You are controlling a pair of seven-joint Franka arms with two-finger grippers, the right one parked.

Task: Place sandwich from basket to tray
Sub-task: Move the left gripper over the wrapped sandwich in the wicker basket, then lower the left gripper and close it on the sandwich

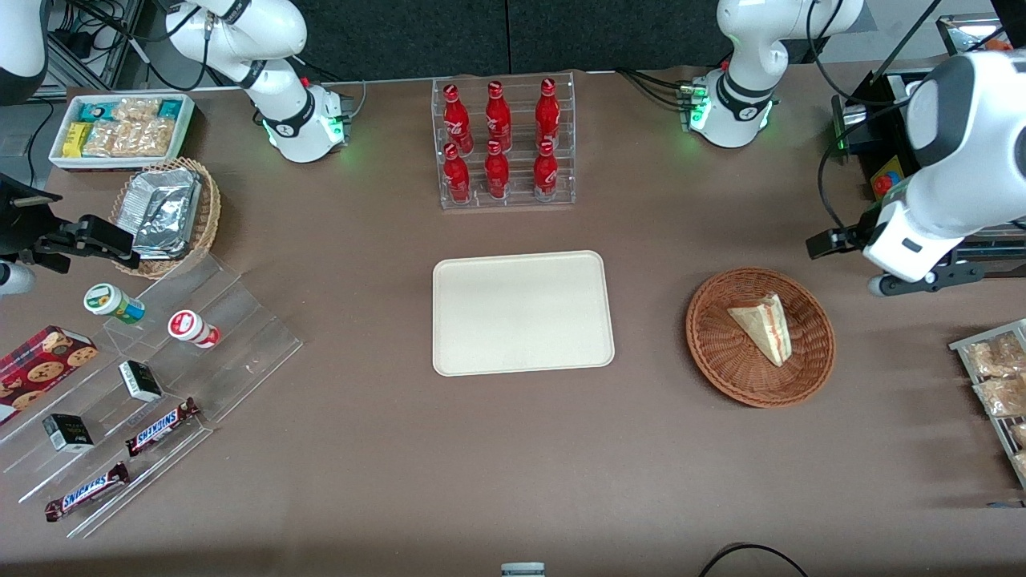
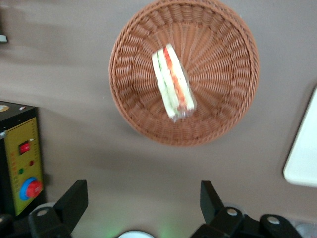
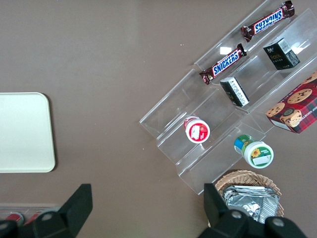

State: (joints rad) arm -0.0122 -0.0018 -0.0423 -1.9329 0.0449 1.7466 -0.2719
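Sandwich [image 1: 762, 327]: lying in the basket [image 1: 713, 353], untouched.
Gripper [image 2: 141, 203]: fingers spread wide, empty, hovering beside the basket.
Tray [image 1: 523, 312]: bare, in the middle of the table.
Approach: centre over the wedge, align fingers across its flat faces, pinch gently.

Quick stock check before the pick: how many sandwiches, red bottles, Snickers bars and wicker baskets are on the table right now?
Sandwich: 1, in the basket
Red bottles: 6
Snickers bars: 2
Wicker baskets: 2, counting the foil-packet basket
Total: 11
The gripper hangs open above the table, beside the basket.
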